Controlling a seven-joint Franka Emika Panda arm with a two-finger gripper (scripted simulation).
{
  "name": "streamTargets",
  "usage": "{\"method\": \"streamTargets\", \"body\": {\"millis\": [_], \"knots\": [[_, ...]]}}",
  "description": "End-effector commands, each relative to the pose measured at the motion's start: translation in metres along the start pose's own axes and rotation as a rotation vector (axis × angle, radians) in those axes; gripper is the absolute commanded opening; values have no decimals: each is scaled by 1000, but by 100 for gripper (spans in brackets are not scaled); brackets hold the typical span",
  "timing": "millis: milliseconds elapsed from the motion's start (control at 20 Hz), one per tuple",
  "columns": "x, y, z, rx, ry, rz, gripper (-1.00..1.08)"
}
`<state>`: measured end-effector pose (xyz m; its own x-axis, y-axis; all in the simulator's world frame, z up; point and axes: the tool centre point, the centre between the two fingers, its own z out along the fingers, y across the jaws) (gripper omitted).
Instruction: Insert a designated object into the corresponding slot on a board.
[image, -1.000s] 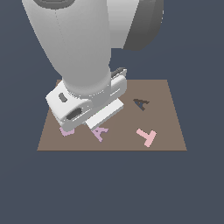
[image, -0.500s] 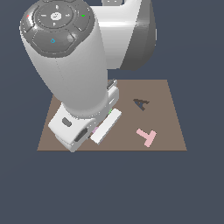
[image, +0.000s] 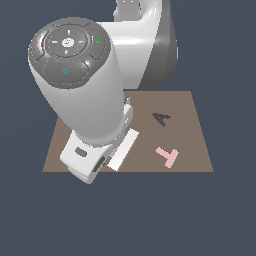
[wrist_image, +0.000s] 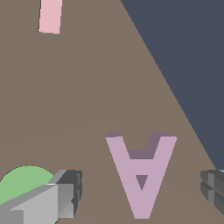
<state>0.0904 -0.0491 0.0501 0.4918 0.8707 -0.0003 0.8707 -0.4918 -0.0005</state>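
The fingers (wrist_image: 65, 194) stand wide apart, one on each side of the light-purple A block (wrist_image: 141, 175) without touching it. The block lies flat on the brown board (wrist_image: 87, 87). A green disc (wrist_image: 22, 181) sits just beside one finger. In the exterior view, the dark A-shaped slot (image: 161, 119) lies well apart, near the pink T (image: 167, 155).

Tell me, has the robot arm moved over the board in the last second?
Yes. In the exterior view the arm has swung toward the camera, now hiding the purple A it left visible before; the pink T stayed put.
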Motion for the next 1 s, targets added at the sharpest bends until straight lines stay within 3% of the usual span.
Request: {"method": "streamTargets", "body": {"millis": [0,750,800,950], "knots": [[1,1,1,-1,0,-10,100],[1,0,20,0,0,-7,100],[1,0,20,0,0,-7,-100],[1,0,20,0,0,-7,-100]]}}
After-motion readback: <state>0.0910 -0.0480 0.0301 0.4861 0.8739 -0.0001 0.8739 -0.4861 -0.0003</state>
